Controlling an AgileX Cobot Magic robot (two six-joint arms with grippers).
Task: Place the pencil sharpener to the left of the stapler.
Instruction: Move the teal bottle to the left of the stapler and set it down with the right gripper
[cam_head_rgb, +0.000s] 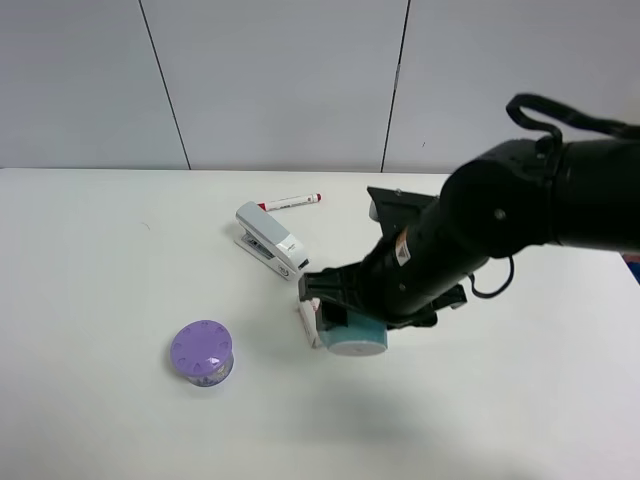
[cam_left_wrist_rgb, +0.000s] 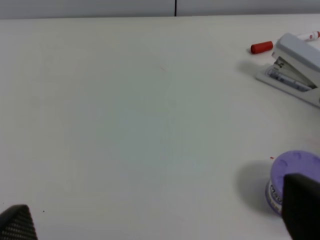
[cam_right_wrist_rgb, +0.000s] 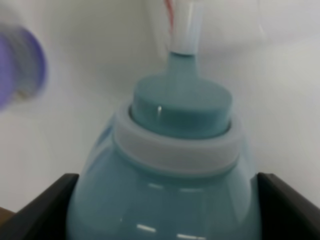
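White desk (cam_head_rgb: 100, 300) before grey wall panels; right pincer (cam_head_rgb: 335, 305) clamped on the pencil sharpener (cam_head_rgb: 357, 340).
I see the teal sharpener gripped between the right pincer's two black fingers (cam_right_wrist_rgb: 42, 212), white round end towards the high camera. I cannot tell whether it touches the desk. It is right of the stapler (cam_head_rgb: 268, 240) and nearer the camera, close but apart. A red-capped marker (cam_head_rgb: 290, 202) lies just behind the stapler. A purple round container (cam_head_rgb: 203, 353) stands well left of the sharpener. The left pincer (cam_left_wrist_rgb: 160, 215) has its fingers spread wide, with nothing between them.
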